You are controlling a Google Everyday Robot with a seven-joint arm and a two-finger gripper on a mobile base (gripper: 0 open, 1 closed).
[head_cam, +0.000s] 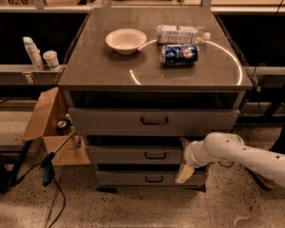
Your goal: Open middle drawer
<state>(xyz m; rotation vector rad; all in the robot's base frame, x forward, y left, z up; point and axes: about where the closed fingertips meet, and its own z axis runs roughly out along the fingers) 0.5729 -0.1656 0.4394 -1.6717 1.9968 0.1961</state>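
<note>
The middle drawer [133, 155] is the grey mid-sized front between the wider top drawer [109, 121] and the narrower bottom drawer [128, 178]. Its small dark bar handle [155, 155] sits at the centre. My gripper [184, 157] on the white arm [237, 153] is in front of the right part of the middle drawer, just right of the handle. Its fingers are spread vertically, one fingertip [184, 173] low by the bottom drawer, the other near the drawer's upper edge. It holds nothing.
On the cabinet top [99, 70] lie a white bowl [126, 40], a plastic bottle [179, 33] and a blue can [179, 54]. An open cardboard box [52, 122] stands at the cabinet's left, with cables on the floor [52, 194]. A shelf with bottles [32, 53] is at far left.
</note>
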